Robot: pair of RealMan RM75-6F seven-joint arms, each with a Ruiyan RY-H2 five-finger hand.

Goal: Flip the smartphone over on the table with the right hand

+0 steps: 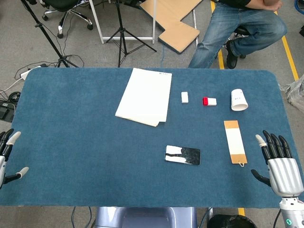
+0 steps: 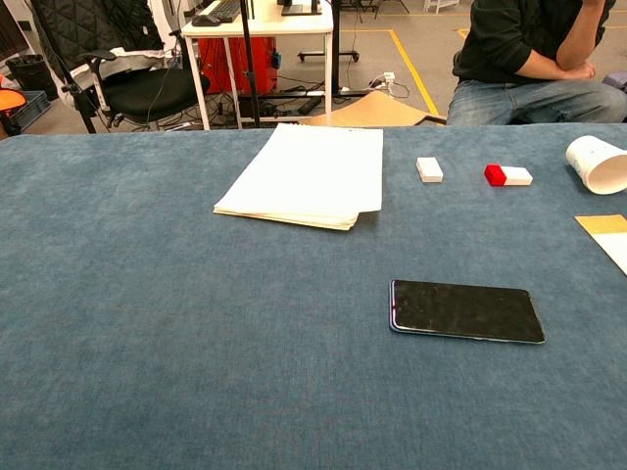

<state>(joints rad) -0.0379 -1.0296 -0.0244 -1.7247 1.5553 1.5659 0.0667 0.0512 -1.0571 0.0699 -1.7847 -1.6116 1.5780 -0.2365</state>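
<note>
The right hand (image 1: pixel 280 164) hovered empty, fingers apart, at the surface's (image 1: pixel 71 156) right edge; it should approach the phone's (image 1: pixel 182 155) long edge low.

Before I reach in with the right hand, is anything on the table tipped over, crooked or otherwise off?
Only the white paper cup near the table's far right: it lies on its side, nothing visibly spilled. The smartphone lies flat, dark glossy face up, slightly askew to the table edge. The right hand is empty, well clear of it.
</note>
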